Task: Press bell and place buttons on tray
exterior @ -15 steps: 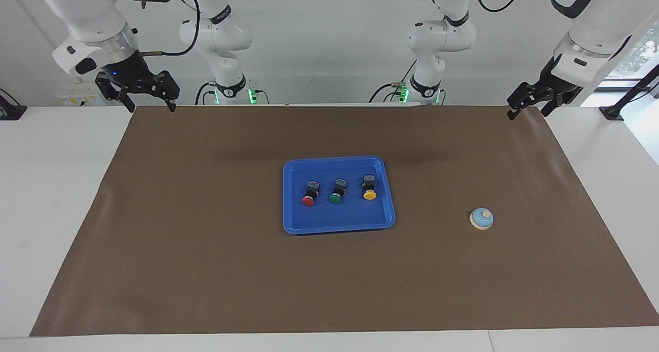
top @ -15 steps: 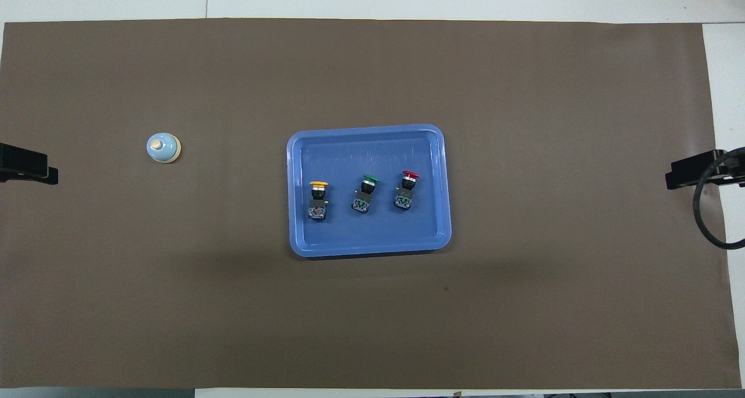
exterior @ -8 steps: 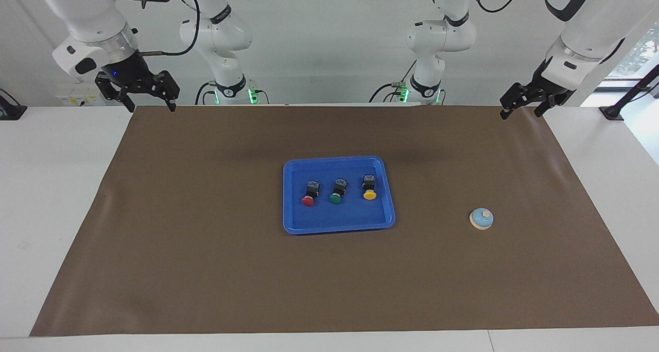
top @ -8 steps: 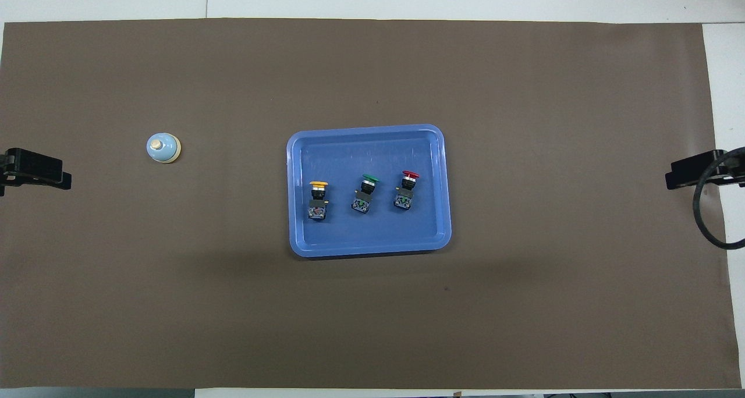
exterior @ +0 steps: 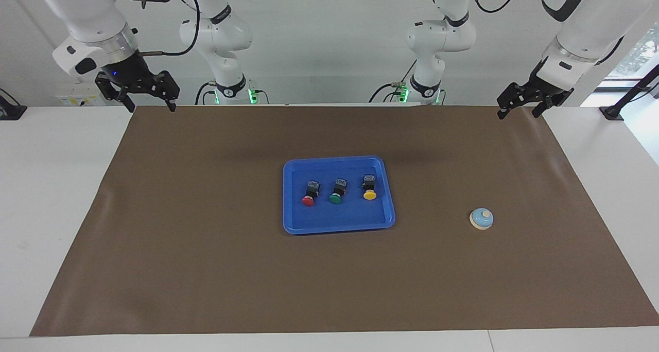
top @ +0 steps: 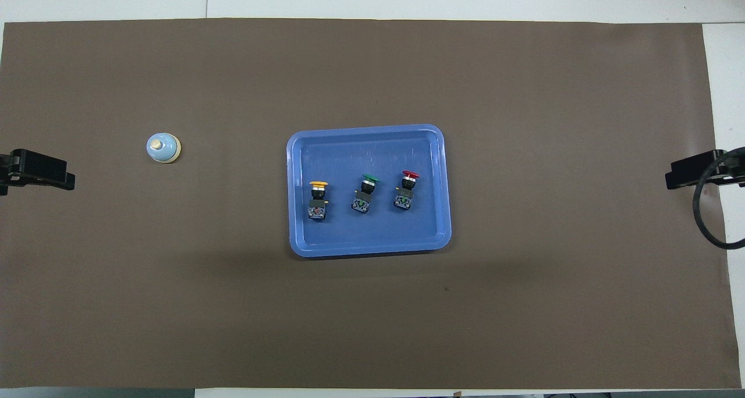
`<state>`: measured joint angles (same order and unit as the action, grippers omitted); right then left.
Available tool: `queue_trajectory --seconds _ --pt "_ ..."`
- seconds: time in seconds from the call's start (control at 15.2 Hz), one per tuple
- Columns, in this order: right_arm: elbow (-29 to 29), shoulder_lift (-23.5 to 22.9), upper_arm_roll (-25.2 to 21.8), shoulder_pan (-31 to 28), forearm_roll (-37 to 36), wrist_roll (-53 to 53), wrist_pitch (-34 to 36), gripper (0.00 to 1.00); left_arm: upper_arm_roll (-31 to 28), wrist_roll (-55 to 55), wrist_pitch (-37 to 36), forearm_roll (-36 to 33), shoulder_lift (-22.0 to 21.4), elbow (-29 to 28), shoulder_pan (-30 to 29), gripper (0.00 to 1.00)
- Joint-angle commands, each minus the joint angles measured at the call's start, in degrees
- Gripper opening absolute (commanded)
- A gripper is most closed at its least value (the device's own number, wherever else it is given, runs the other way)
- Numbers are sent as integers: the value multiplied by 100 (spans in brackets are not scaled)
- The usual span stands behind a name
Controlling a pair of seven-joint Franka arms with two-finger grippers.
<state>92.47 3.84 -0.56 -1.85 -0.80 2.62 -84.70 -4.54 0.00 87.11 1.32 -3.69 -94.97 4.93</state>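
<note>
The blue tray [exterior: 340,226] [top: 366,142] lies mid-mat. In it three buttons lie on their sides in a row: red [exterior: 309,194] [top: 405,191], green [exterior: 336,192] [top: 364,194], yellow [exterior: 369,188] [top: 318,201]. The light-blue bell [exterior: 482,218] [top: 163,148] stands on the mat beside the tray, toward the left arm's end. My left gripper [exterior: 517,114] hangs open and empty over the middle of the mat's edge by its own base, well clear of the bell. Open and empty too, my right gripper [exterior: 152,107] waits over the middle of the mat's edge at its own end.
A brown mat [exterior: 206,249] [top: 553,84] covers most of the white table [exterior: 56,187]. A black cable loop [top: 707,212] shows by the right gripper at the mat's edge in the overhead view. Nothing else stands on the mat.
My left gripper has drifted a little toward the middle of the table, still open. The right arm, the bell, the tray and the buttons have not moved.
</note>
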Motion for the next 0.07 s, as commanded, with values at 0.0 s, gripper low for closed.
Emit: queue_trajectory --seconds 0.0 --pt "-1 55 47 -78 124 -69 103 100 -38 79 34 -61 -18 -12 34 100"
